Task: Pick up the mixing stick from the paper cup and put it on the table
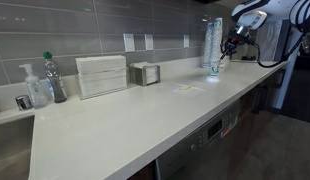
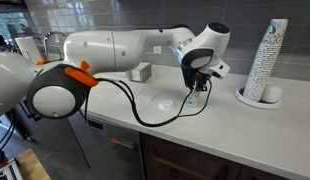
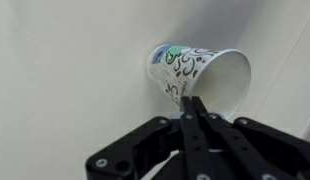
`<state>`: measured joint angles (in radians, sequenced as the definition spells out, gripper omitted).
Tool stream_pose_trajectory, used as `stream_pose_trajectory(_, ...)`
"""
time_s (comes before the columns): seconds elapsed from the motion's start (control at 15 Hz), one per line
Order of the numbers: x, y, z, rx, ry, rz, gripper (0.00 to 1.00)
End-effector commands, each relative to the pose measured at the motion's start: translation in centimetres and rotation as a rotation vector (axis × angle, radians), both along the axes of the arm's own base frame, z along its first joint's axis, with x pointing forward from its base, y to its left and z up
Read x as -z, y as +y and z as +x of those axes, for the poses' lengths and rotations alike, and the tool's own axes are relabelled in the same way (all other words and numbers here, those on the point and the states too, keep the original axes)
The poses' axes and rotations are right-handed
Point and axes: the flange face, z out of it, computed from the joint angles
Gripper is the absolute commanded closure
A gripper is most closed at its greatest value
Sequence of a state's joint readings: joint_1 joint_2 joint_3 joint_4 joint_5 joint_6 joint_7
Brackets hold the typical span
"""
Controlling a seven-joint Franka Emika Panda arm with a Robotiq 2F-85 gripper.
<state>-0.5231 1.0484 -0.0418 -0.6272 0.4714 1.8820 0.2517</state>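
The paper cup [image 3: 200, 72], whitish with green and black swirls, fills the middle of the wrist view with its open mouth turned toward the right. My gripper [image 3: 191, 101] is shut, its two black fingers pressed together with the tips right at the cup's rim. I see no mixing stick between them or in the cup; it is hidden. In both exterior views the gripper [image 1: 229, 48] [image 2: 198, 86] hangs just above the small cup [image 1: 216, 68] [image 2: 199, 99] on the off-white table [image 1: 125, 120] [image 2: 245, 130].
A tall column of stacked cups [image 1: 212, 38] [image 2: 267, 58] stands close beside the cup. Farther along the counter are a small metal box [image 1: 145, 73], a white ribbed holder [image 1: 101, 75], a soap bottle [image 1: 36, 88] and a sink [image 1: 9, 112]. A tiled wall runs behind.
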Motion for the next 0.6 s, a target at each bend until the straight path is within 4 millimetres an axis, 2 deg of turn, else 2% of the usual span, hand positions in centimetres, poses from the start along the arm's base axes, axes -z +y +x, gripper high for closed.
stream_pose_trajectory(0.0,1.20,-0.35,-0.16,0.003,0.029,0.001,0.93)
stream_pose_trajectory(0.07,1.33,-0.39,-0.16,0.004,0.030,0.001,0.86)
stream_pose_trajectory(0.2,1.39,-0.47,-0.26,0.006,0.037,0.000,0.83)
stream_pose_trajectory(0.27,1.46,-0.50,-0.27,0.006,0.038,-0.001,0.78)
stream_pose_trajectory(0.33,1.51,-0.51,-0.29,0.005,0.039,0.000,0.83)
stream_pose_trajectory(0.47,1.47,-0.46,-0.34,0.002,0.043,0.000,0.81)
stream_pose_trajectory(0.53,1.40,-0.42,-0.32,0.001,0.041,0.000,0.85)
